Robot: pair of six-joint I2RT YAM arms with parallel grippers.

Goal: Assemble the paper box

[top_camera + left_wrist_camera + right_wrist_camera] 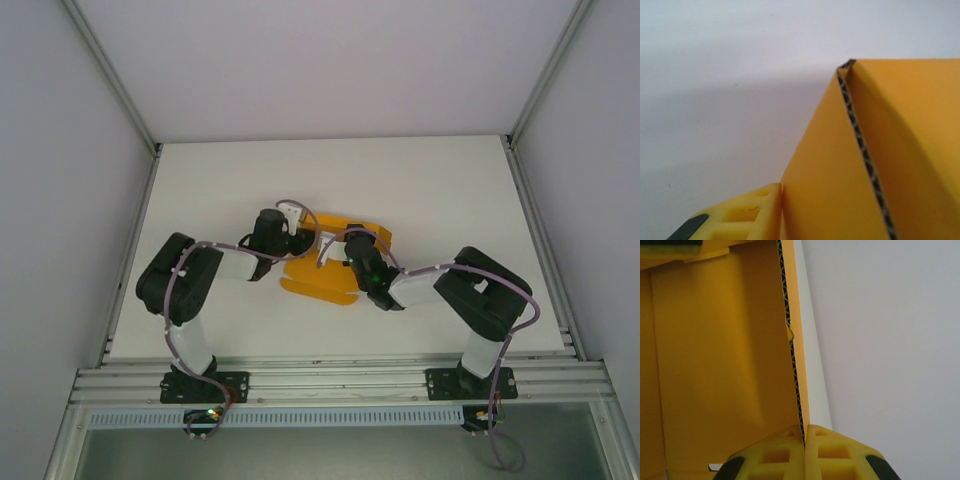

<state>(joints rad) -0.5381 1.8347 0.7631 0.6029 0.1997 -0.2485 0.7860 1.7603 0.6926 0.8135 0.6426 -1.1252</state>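
Orange-yellow paper box [335, 262], seemingly half-folded, sits mid-table [450, 190] toward the near edge; my right gripper [805, 434] pinches a raised wall, my left gripper [303, 235] touches card, closure I cannot tell; next I judge that wall needs creasing upright.

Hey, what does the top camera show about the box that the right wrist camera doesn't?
Top external: the left arm and right arm meeting over the paper box in the middle of the table. Right wrist: the box's corrugated cut edge running down between the closed yellow fingers of the right hand. Both: orange-yellow card against a white surface.
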